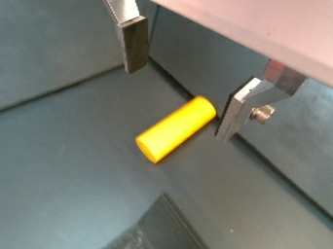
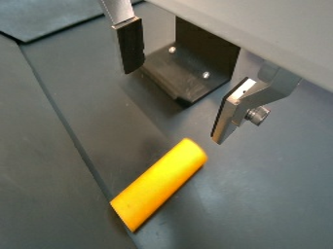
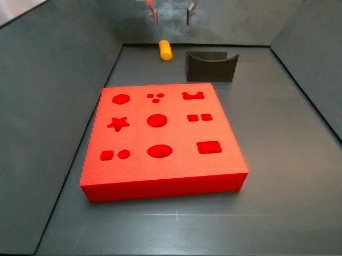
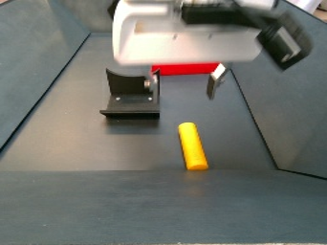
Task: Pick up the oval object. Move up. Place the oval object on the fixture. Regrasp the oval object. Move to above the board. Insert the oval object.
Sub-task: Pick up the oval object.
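Note:
The oval object, a yellow-orange peg, lies flat on the dark floor in both wrist views point(image 1: 176, 129) point(image 2: 159, 183) and in both side views point(image 3: 166, 49) point(image 4: 192, 145). My gripper point(image 1: 186, 83) point(image 2: 180, 83) is open and empty, hanging above the floor, with the peg below and a little to one side of the gap. In the side views the gripper point(image 3: 171, 14) point(image 4: 185, 88) is above the peg, apart from it. The dark fixture point(image 2: 189, 70) point(image 3: 210, 65) point(image 4: 130, 96) stands beside the peg. The red board point(image 3: 160, 140) with shaped recesses lies flat; only its edge shows in a side view point(image 4: 188, 69).
Sloped grey walls point(image 3: 80, 60) enclose the floor on all sides. The fixture stands close to the back wall, near the peg. The board fills the middle of the floor.

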